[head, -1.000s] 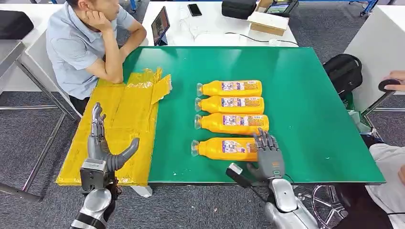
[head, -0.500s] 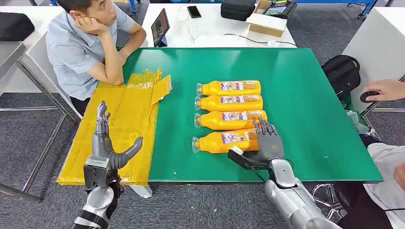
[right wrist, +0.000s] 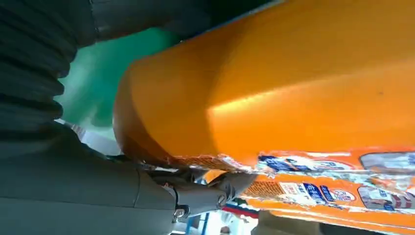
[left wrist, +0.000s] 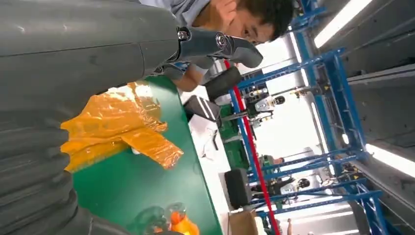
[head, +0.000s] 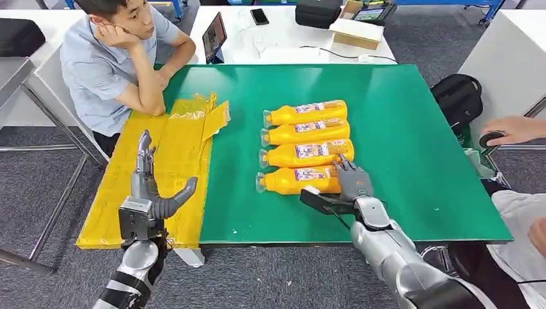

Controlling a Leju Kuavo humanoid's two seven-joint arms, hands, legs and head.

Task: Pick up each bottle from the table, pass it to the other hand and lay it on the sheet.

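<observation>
Four orange bottles lie side by side on the green table (head: 412, 161), caps toward the yellow sheet (head: 174, 148). My right hand (head: 354, 183) grips the base end of the nearest bottle (head: 293, 180), fingers over its top and thumb on its near side. That bottle (right wrist: 293, 88) presses against the palm in the right wrist view, with the thumb (right wrist: 205, 193) above it. It touches the second bottle (head: 302, 154); two more (head: 302, 132) (head: 302, 112) lie beyond. My left hand (head: 151, 193) is open above the sheet's near part, fingers upright. The crumpled sheet (left wrist: 122, 127) appears in the left wrist view.
A person (head: 116, 58) sits at the table's far left corner, elbows by the sheet. A tablet (head: 216, 35) stands on the white table behind. A black backpack (head: 460, 96) lies right of the table, where another person's hand (head: 515, 129) holds a dark object.
My right hand has moved forward and closed round the nearest bottle's base. That bottle has shifted against the others, and the row now lies slightly tilted. My left hand has edged forward.
</observation>
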